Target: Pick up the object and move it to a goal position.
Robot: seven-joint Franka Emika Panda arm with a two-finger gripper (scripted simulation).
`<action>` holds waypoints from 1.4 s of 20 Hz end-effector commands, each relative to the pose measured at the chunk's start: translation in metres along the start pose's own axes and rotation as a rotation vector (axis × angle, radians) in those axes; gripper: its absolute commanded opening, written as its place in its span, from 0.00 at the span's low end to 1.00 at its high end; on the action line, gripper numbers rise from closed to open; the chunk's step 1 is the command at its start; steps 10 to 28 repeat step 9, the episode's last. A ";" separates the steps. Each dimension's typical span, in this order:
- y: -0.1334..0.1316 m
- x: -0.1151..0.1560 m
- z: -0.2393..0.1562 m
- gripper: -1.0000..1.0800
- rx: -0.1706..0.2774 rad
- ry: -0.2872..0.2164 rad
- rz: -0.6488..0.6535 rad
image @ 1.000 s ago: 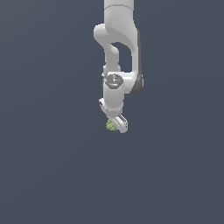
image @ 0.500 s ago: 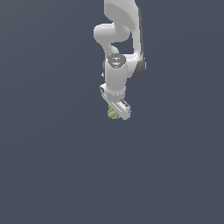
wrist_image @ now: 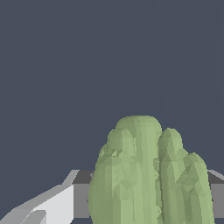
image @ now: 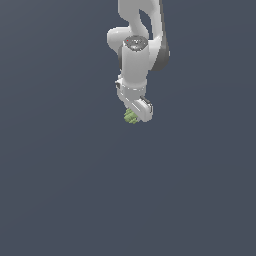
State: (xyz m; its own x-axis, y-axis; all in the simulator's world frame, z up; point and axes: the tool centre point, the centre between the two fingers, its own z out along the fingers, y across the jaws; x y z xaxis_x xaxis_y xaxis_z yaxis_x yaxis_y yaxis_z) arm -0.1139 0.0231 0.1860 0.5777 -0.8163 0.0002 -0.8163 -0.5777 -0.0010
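The light-green bumpy lump is clenched in the white hand, tucked right under the arm's wrist. It's held clear of the dark counter, probably so it can be carried to the goal.

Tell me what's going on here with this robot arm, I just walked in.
A white Panda arm reaches down from the top of the exterior view, and its gripper holds a small light-green bumpy object at its tip. In the wrist view the object fills the foreground right at the gripper. No goal marker is visible against the plain grey background.
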 end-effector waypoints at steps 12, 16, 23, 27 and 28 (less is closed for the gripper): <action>0.007 -0.009 -0.023 0.00 -0.001 0.001 0.000; 0.007 -0.009 -0.023 0.00 -0.001 0.001 0.000; 0.007 -0.009 -0.023 0.00 -0.001 0.001 0.000; 0.007 -0.009 -0.023 0.00 -0.001 0.001 0.000; 0.007 -0.009 -0.023 0.00 -0.001 0.001 0.000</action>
